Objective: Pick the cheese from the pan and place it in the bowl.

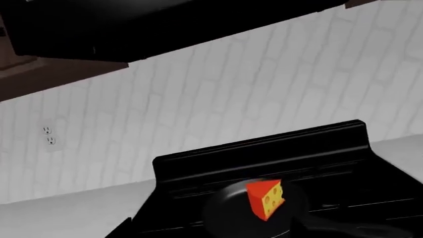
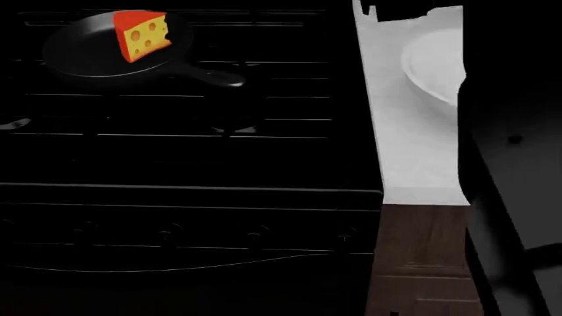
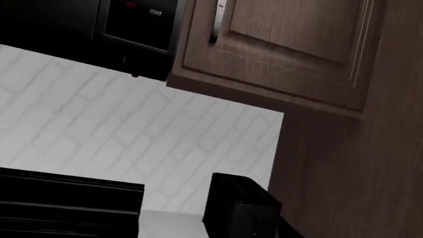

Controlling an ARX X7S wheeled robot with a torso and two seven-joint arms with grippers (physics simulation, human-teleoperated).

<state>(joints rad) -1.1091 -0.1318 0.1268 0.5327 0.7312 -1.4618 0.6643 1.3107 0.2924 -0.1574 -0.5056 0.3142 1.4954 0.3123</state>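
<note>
left jaws: open, fingertips just visible at the bottom edge of the left wrist view
right jaws: state can't be told, fingertips just visible at the bottom edge of the right wrist view; dark arm (image 2: 509, 164) fills the right edge of the head view, gripper out of frame
cheese (image 2: 141, 34): sits in the pan, red-orange top up, holed yellow side facing the robot
pan (image 2: 79, 56): on the stove's rear left burner, handle pointing right
bowl (image 2: 435, 66): white, on the counter right of the stove, partly hidden by the arm, well apart from the pan
stove (image 2: 193, 164): black, knobs along the front
counter (image 2: 408, 151): light grey, wood cabinet below
backsplash (image 1: 218, 104): white brick; outlet (image 1: 48, 135) on it
microwave (image 3: 132, 29): black, above the stove, "START" label readable
</note>
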